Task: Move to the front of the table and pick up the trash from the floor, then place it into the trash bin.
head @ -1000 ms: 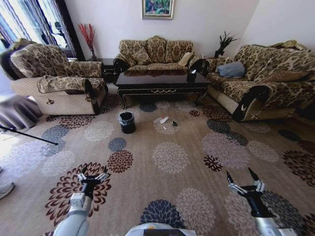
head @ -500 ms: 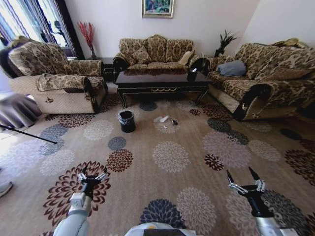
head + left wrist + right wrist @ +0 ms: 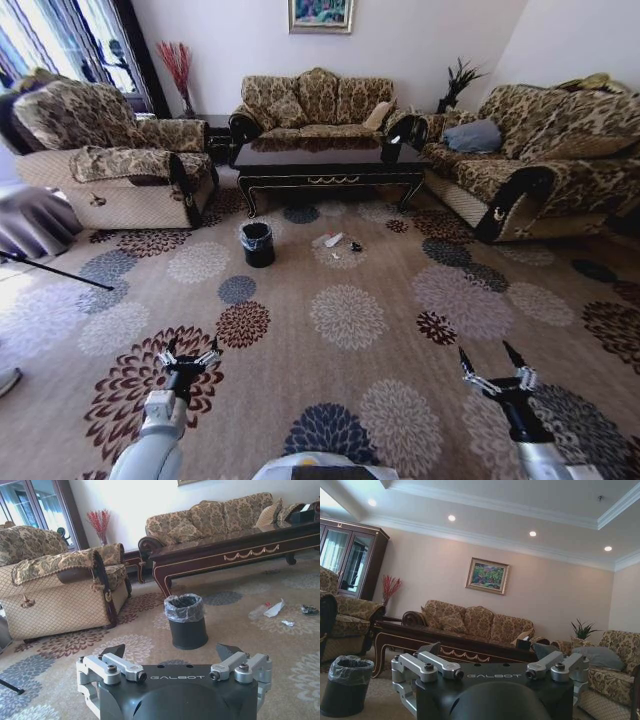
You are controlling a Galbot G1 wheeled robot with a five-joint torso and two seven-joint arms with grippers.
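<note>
While the robot is standing well back on the floor [image 3: 345, 300], both arms are hanging low at the near edge of the head view, one on each side. The left gripper [image 3: 188, 357] is hovering above a maroon flower on the carpet, its fingers spread apart and holding nothing. The right gripper [image 3: 492, 362] is hovering over plain beige carpet near a grey flower, its two fingers also spread wide and empty.

Far ahead, the table [image 3: 325, 165] is sitting in front of the middle sofa [image 3: 312, 105], with an armchair [image 3: 100, 150] to its left and another sofa [image 3: 530, 160] to its right. The trash bin [image 3: 257, 243] is standing upright on the carpet just in front of the table's left end, its thin liner bag folded over the rim. The trash [image 3: 333, 241] is lying on the carpet to the right of the bin, in front of the table's middle: a whitish paper piece, a small dark wrapper just to the right of it, and a small white scrap nearer the robot.

From the left wrist view, the bin [image 3: 186, 620] is showing past the open fingers, with the scraps [image 3: 272, 609] lying well apart from it on the carpet
</note>
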